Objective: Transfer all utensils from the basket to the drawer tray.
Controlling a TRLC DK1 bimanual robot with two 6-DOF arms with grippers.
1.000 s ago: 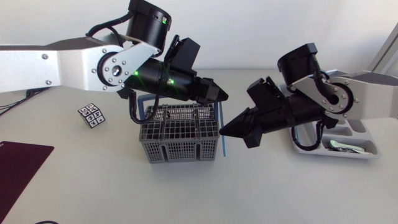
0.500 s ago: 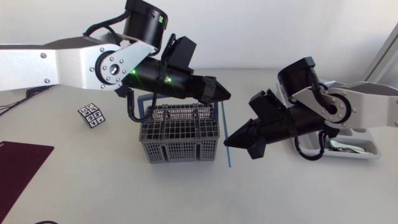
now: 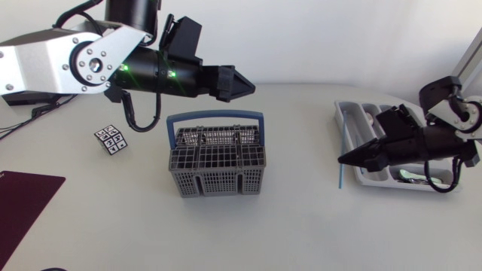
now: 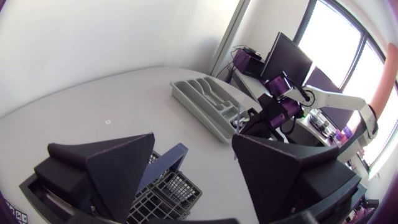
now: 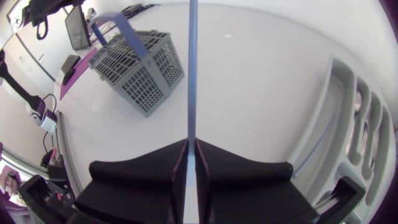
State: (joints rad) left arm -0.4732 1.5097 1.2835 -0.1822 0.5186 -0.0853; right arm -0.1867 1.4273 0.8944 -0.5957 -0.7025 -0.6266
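The grey mesh basket [image 3: 217,165] with a blue handle stands mid-table; I cannot see any utensils inside it. My left gripper [image 3: 242,83] hangs behind and above the basket, open and empty. The left wrist view shows its fingers [image 4: 194,140] wide apart over the basket [image 4: 168,186]. My right gripper [image 3: 352,158] is shut on a thin blue utensil [image 3: 343,154], right by the near left edge of the grey drawer tray [image 3: 348,111]. In the right wrist view the blue utensil [image 5: 192,62] runs straight out from between the shut fingers [image 5: 191,142], beside the tray [image 5: 348,124].
A light-coloured utensil [image 3: 419,178] lies in the tray's front compartment. A small black-and-white patterned cube [image 3: 110,139] sits left of the basket. A dark maroon mat [image 3: 22,203] covers the front left corner.
My left gripper opened and drew back up and left from the basket. My right arm carried the utensil rightward to the tray's edge.
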